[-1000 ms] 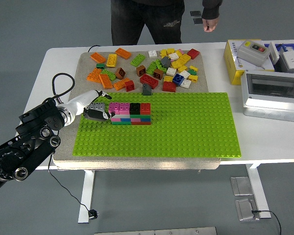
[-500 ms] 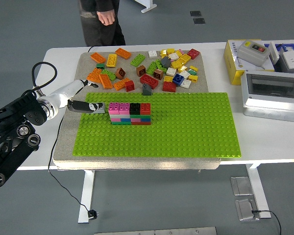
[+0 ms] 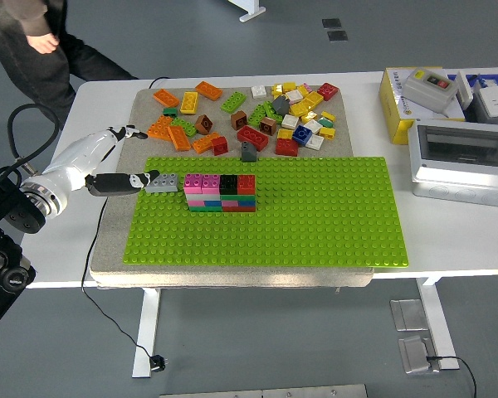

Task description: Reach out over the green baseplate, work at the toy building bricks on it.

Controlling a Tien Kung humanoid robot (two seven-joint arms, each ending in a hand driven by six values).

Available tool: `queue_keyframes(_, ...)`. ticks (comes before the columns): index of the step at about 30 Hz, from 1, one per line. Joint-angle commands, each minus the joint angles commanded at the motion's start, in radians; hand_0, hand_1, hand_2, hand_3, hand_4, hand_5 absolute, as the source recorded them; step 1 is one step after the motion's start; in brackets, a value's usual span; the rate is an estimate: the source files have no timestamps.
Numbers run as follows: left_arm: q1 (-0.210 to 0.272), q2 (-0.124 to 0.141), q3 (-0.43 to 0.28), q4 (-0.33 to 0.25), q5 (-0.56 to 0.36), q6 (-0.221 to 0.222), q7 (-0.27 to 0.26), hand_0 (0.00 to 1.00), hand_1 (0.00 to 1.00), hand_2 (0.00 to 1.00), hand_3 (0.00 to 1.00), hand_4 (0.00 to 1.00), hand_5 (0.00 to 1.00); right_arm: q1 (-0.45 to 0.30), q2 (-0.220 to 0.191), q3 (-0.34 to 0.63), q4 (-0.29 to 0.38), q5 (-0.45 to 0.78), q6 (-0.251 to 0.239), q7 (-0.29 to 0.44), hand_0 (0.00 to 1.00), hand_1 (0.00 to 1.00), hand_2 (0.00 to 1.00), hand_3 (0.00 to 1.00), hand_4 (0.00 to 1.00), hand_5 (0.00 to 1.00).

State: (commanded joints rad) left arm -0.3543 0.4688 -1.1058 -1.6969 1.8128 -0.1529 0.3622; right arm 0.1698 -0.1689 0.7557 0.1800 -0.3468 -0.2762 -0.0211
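The left hand point(image 3: 108, 170) reaches in from the left, over the left edge of the tan mat point(image 3: 116, 240). Its fingers are stretched out flat and hold nothing. One dark fingertip touches a small grey brick point(image 3: 162, 183), or comes very close to it. The grey brick sits at the left edge of the green baseplate point(image 3: 315, 224), right next to the brick wall point(image 3: 221, 192) of pink, black, red and other colours. Most of the baseplate to the right of the wall is bare. Loose bricks point(image 3: 257, 112) lie in a heap on the mat behind the baseplate. Boxes point(image 3: 452, 133) stand at the right end of the white worktop point(image 3: 461, 240). A person point(image 3: 33, 41) stands at the far left corner.
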Motion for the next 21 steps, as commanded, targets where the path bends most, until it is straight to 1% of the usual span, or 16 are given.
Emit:
queue_keyframes(2, -0.004, 0.006, 0.004, -0.006, 0.006, 0.003, -0.003, 0.997, 0.976, 0.983, 0.794, 0.781, 0.491, -0.002, -0.002, -0.009, 0.0, 0.02, 0.0, 0.007, 0.735, 0.788, 0.787, 0.674, 0.381, 0.799)
queue_keyframes(3, -0.006, 0.011, 0.006, -0.01, 0.009, 0.003, -0.004, 0.998, 0.973, 0.973, 0.748, 0.793, 0.55, -0.004, -0.003, -0.012, 0.0, 0.03, 0.0, 0.011, 0.735, 0.788, 0.787, 0.674, 0.381, 0.799)
queue_keyframes(5, -0.014, 0.017, 0.013, -0.015, 0.013, 0.004, -0.006, 0.998, 0.973, 0.973, 0.748, 0.793, 0.55, -0.006, -0.003, -0.01, 0.0, 0.04, 0.0, 0.016, 0.735, 0.788, 0.787, 0.674, 0.381, 0.799)
queue_keyframes(8, -0.042, 0.023, 0.037, -0.011, 0.019, 0.004, -0.008, 0.998, 0.973, 0.973, 0.748, 0.793, 0.55, -0.009, 0.001, 0.008, 0.0, 0.024, -0.003, 0.017, 0.735, 0.788, 0.787, 0.674, 0.381, 0.799)
queue_keyframes(9, -0.055, 0.022, 0.049, -0.005, 0.022, 0.004, -0.008, 0.997, 0.97, 0.961, 0.713, 0.791, 0.58, -0.009, 0.002, 0.014, 0.0, 0.014, -0.005, 0.016, 0.735, 0.788, 0.787, 0.673, 0.378, 0.801)
queue_keyframes(10, -0.062, 0.022, 0.056, 0.0, 0.023, 0.005, -0.01, 0.997, 0.97, 0.961, 0.713, 0.791, 0.58, -0.009, 0.003, 0.017, 0.0, 0.01, -0.006, 0.016, 0.735, 0.788, 0.787, 0.673, 0.378, 0.801)
queue_keyframes(14, -0.103, 0.009, 0.1, 0.045, 0.028, 0.007, -0.014, 0.997, 0.97, 0.961, 0.713, 0.791, 0.58, -0.011, 0.007, 0.031, 0.0, -0.008, -0.011, 0.012, 0.735, 0.788, 0.787, 0.673, 0.378, 0.801)
queue_keyframes(21, -0.134, -0.03, 0.152, 0.098, 0.061, 0.014, -0.017, 0.998, 0.969, 0.958, 0.71, 0.794, 0.589, -0.013, 0.01, 0.037, 0.0, -0.014, -0.014, 0.009, 0.733, 0.788, 0.788, 0.673, 0.377, 0.8)
